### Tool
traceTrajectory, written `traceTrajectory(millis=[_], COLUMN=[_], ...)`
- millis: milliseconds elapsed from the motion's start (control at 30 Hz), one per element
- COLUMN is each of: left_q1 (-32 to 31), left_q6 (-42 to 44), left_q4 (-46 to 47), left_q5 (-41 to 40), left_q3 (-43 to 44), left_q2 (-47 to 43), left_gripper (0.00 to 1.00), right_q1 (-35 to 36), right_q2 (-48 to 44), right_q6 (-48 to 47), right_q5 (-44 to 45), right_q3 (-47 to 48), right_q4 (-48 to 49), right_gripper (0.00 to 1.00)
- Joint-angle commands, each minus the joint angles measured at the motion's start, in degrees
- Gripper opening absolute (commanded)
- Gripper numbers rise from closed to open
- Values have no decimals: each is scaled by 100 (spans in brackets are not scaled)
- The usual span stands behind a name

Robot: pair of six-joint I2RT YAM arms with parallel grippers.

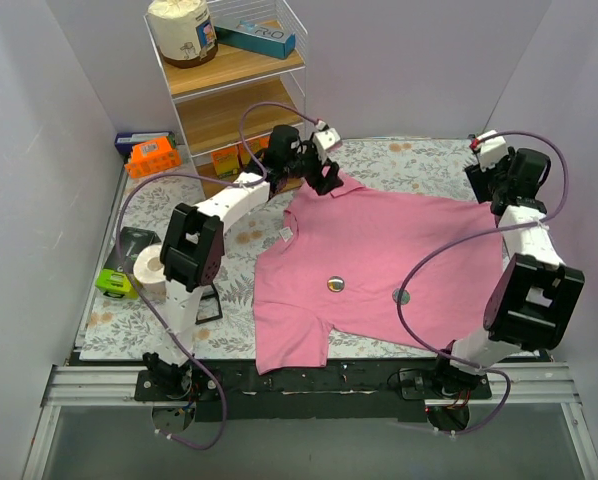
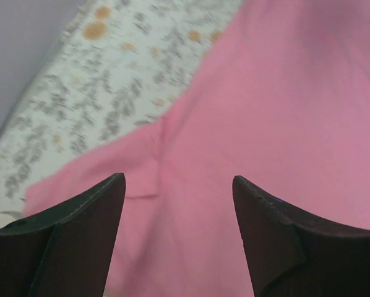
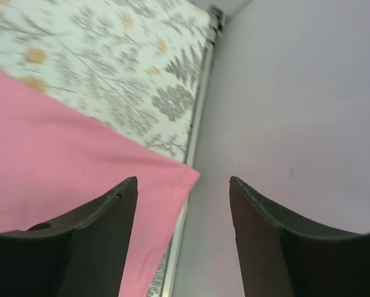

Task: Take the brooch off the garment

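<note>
Left of the worktop [image 1: 234,290], which carries a floral-printed cloth: a white paper roll [image 1: 149,268], a green packet [image 1: 112,283], and an orange box [image 1: 153,156] further back. A wire-framed rack with wooden shelves [image 1: 234,95] stands behind; a jar [image 1: 184,30] and a teal carton [image 1: 255,38] sit on its top shelf.

The left gripper [image 2: 179,182] is over the far left edge of the garment [image 1: 399,245], by the collar. Its jaws are spread, dark and wedge-shaped, with nothing between them. The left wrist view shows smooth pink fabric with one seam line and the cloth beyond, but no brooch.

The garment is soft pink fabric, spread flat with shallow wrinkles, and a small white label [image 1: 286,235] lies near its collar. Only the overhead view shows the brooch [image 1: 335,284], a small round silvery disc lying on the fabric near the shirt's middle, well apart from both grippers. A second disc [image 1: 401,296] of like appearance lies to its right, beside a purple cable [image 1: 419,265].

The right gripper [image 3: 183,182] is at the far right corner. Its jaws are spread and hold nothing. The right wrist view shows the pink hem corner, the worktop's edge and a plain grey wall [image 3: 296,93].
</note>
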Motion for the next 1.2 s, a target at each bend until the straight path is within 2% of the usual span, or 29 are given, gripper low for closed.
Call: traceTrajectory(millis=[0, 67, 100, 133, 233, 400, 467, 533, 800, 867, 1167], left_q1=[-346, -337, -346, -337, -329, -320, -294, -241, -109, -118, -109], left_q6=[798, 877, 982, 1009, 852, 342, 298, 105, -124, -203, -466], left_q4=[-500, -954, -1132, -1281, -1668, -2126, -2118, -2004, -2355, -2355, -2136], left_q5=[514, 435, 409, 356, 364, 355, 242, 84, 399, 356, 311], left_q3=[-1191, -1842, -2044, -2464, -2950, -3584, -3846, -3988, -3919, -3883, -3989], left_q2=[-1529, -1793, -2055, -2171, -2646, -2893, -2937, -2945, -2621, -2585, -2550], left_gripper=[70, 72, 74, 75, 75, 67, 65, 65, 72, 93, 93], right_q1=[451, 611, 872, 1006, 1594, 2359, 2483, 2571, 2747, 2765, 2897], right_q2=[-1072, -1555, -1748, -2133, -2933, -3919, -4254, -4465, -4132, -4105, -4123], right_q6=[-433, -697, -1134, -1329, -2118, -3254, -3841, -3959, -4310, -4381, -4311], right_q5=[-1531, -1936, -2278, -2377, -2615, -2817, -2852, -2835, -2458, -2387, -1939], right_q3=[-352, -615, -904, -1124, -1924, -2953, -3279, -3489, -3719, -3815, -4150], right_q4=[-975, -1434, -1646, -2004, -2419, -3483, -3948, -4012, -3986, -3907, -3573], right_gripper=[69, 68, 68, 68, 68, 67, 67, 68, 69, 71, 73])
